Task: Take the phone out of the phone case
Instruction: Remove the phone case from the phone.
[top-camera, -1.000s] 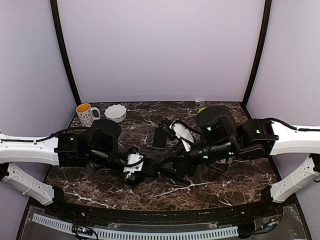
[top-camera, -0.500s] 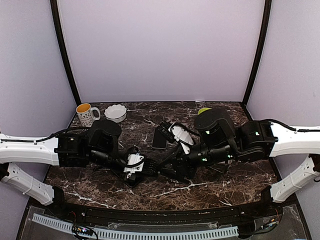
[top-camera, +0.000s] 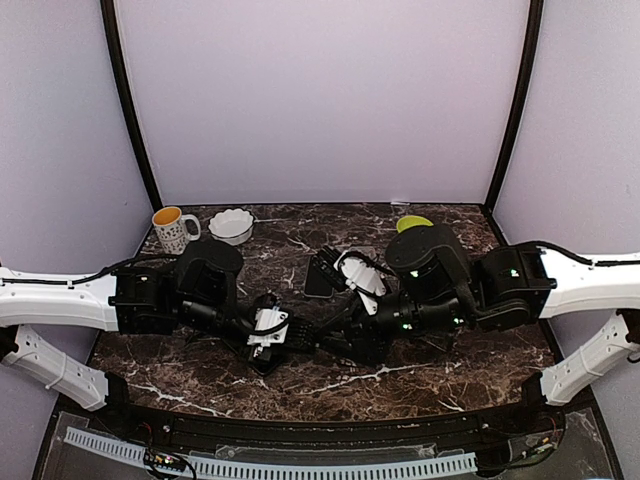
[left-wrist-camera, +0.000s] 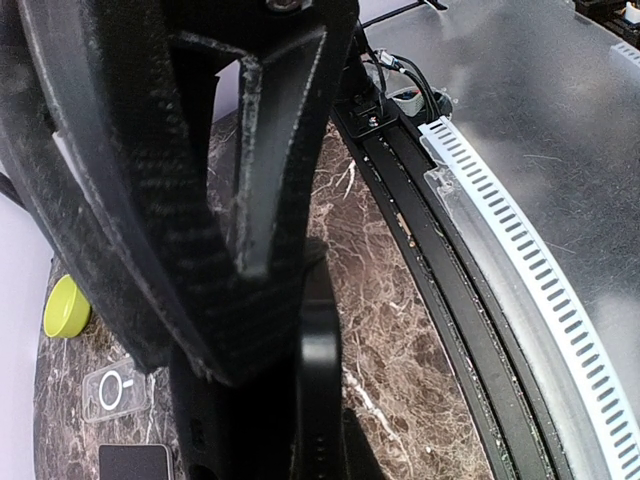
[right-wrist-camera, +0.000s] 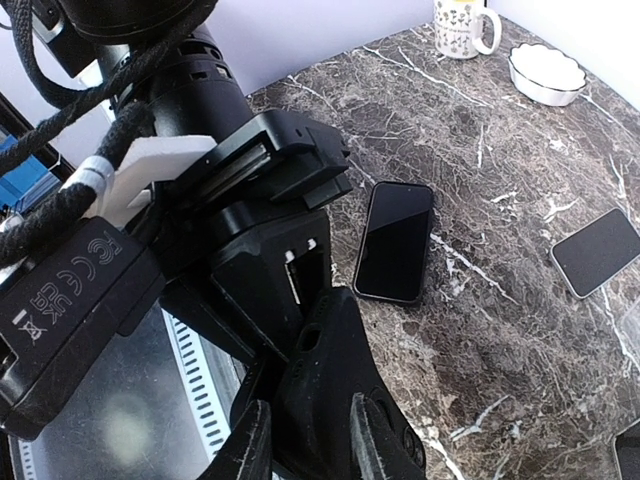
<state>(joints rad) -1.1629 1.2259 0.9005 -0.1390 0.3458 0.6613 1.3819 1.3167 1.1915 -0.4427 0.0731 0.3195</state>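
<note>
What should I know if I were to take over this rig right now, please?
Left gripper: shut, well above the table; it holds a black phone case.
Right gripper: tip to tip with the left one; its jaws are part open.
Things: a dark phone lies flat and screen up on the table beside the left gripper. A light-edged phone lies apart from it.
Done: no separation visible.
To do: keep hold of the case and take the phone out of it.
</note>
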